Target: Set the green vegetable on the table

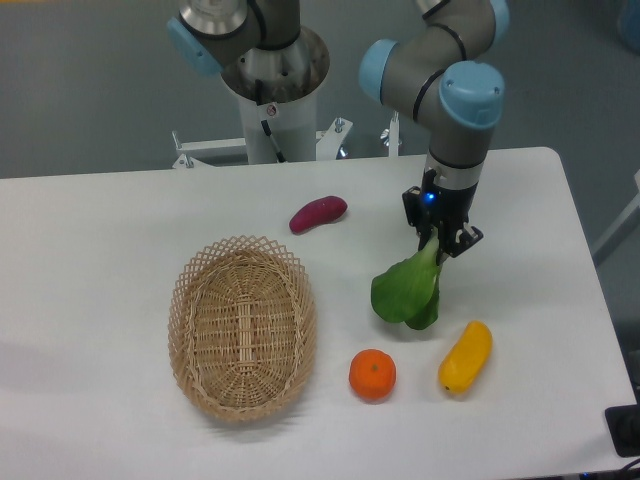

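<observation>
Green leaves hang below the gripper, whose fingers are closed on the pale stem of the green vegetable; the vegetable's long axis runs from the stem at upper right down to the leaves at lower left, tilted off vertical; it sits over the white table, right of the wicker basket, above the orange and up-left of the yellow pepper; whether the leaf tips touch the tabletop cannot be told; a purple sweet potato lies farther back.
</observation>
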Controlling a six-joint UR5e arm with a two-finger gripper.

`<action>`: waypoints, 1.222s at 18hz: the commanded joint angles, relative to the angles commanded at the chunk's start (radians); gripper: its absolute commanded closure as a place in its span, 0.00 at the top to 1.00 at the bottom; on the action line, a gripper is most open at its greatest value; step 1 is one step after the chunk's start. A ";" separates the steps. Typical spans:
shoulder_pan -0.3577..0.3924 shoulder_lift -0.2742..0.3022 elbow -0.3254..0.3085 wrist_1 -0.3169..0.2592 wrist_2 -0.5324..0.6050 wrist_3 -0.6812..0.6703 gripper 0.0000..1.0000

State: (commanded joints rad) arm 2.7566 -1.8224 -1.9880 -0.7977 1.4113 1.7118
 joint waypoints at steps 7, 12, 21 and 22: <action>0.002 -0.018 -0.017 0.000 0.006 0.006 0.59; -0.002 -0.011 0.011 0.002 0.008 -0.008 1.00; 0.008 0.071 0.093 0.000 0.006 -0.069 1.00; 0.011 0.077 0.121 -0.002 0.006 -0.078 1.00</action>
State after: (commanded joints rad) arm 2.7673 -1.7457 -1.8671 -0.7992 1.4174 1.6338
